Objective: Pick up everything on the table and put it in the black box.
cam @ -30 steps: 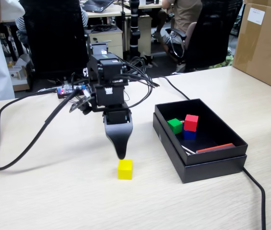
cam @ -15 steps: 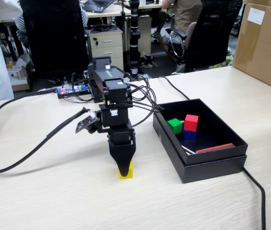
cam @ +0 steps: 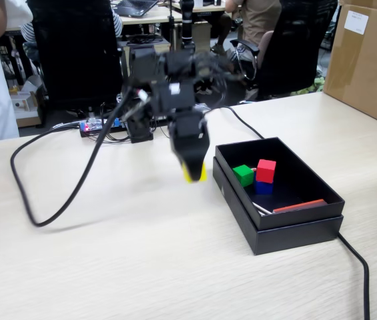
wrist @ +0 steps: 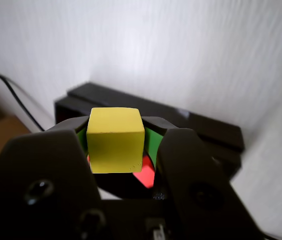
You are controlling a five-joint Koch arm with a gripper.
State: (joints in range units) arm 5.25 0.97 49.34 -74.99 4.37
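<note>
On the left of the fixed view, a thick black cable (cam: 55,200) loops across the table (cam: 108,267). It is well away from where you are going, so leave it alone.

Next comes your gripper (cam: 193,170), up in the air and a bit blurry. It is squeezing the yellow cube (cam: 195,175). In the wrist view you can see the yellow cube (wrist: 116,140) sitting snug between the two dark jaws, one on each side. The grip looks good, so keep squeezing while you travel.

Just to the right is the black box (cam: 295,233). The cube is near the box's left wall but not over the inside yet. Keep it high so it does not bump the rim. Slide across until the cube hangs over the bare black floor.

Inside the box, the green cube (cam: 243,175) sits at the back left. The red cube (cam: 265,170) is stacked on the blue cube (cam: 263,188) beside it. A thin red stick (cam: 298,206) lies nearer the front. Aim for the open middle, away from the little stack, so you do not knock it down. Go low, then open your jaws gently.
</note>
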